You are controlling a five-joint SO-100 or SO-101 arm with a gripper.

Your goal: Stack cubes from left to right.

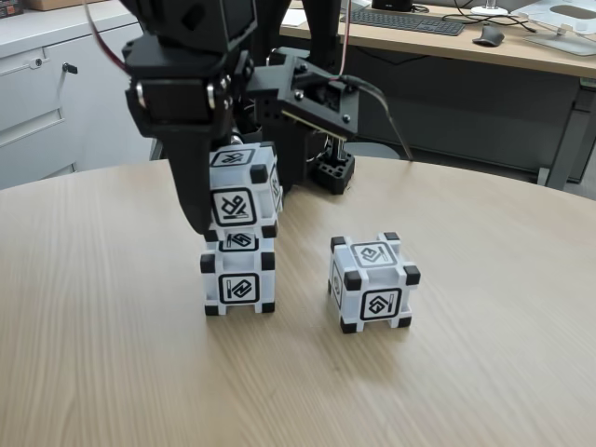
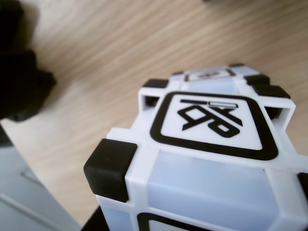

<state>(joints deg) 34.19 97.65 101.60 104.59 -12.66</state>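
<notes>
Right now the black tool (image 1: 207, 219) is clamped on the top cube (image 1: 244, 191), left of the middle in the fixed view. One dark finger (image 1: 191, 182) runs down the cube's left side; the other finger is hidden behind it. That cube sits over the bottom cube (image 1: 238, 275), but it hangs a bit back and to the right, so the two do not line up. It looks like they touch, or nearly so. The third cube (image 1: 372, 282) stands alone on the wooden counter (image 1: 93, 354), right of the middle, well apart from the pair.

In the wrist view the held cube (image 2: 211, 154) is big and close, and a bit of the cube under it (image 2: 207, 74) peeks out behind its top edge.

To do this step well, the arm should nudge the top cube until its black corners sit over the corners below. Then it should go down slowly until the cube rests flat. The fingers should part gently, so nothing tips. The lone cube probably goes on top after that.
</notes>
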